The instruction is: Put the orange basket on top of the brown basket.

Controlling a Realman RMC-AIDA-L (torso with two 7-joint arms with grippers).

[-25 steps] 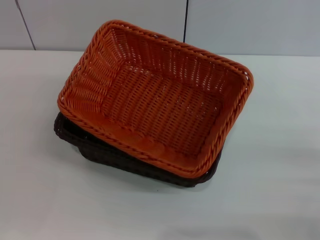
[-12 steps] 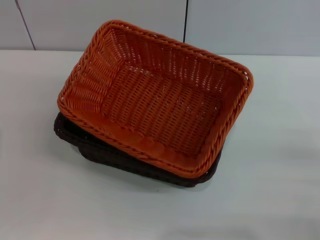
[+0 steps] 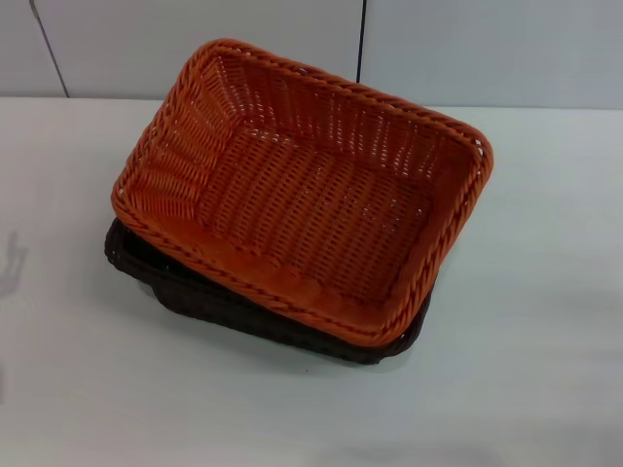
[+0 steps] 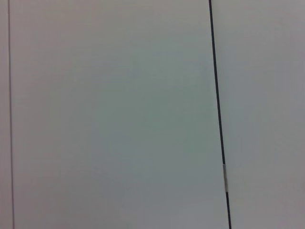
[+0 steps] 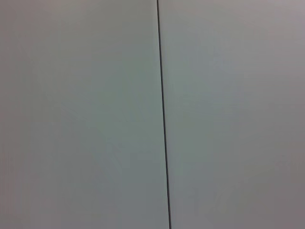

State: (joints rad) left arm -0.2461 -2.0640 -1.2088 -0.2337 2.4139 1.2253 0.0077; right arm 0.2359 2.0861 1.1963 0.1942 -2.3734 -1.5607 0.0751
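Observation:
The orange basket (image 3: 302, 190) sits on top of the brown basket (image 3: 234, 309) in the middle of the white table, shown in the head view. The orange one is turned at an angle and tilted, its far right side higher. Only the brown basket's near and left rim shows from under it. Neither gripper appears in any view. Both wrist views show only pale wall panels with a dark seam.
The white table (image 3: 545, 321) stretches around the baskets on all sides. A pale panelled wall (image 3: 467, 49) with a dark vertical seam stands behind it. A faint shadow (image 3: 12, 258) lies at the table's left edge.
The baskets have not moved. A faint shadow has appeared on the table at the far left edge.

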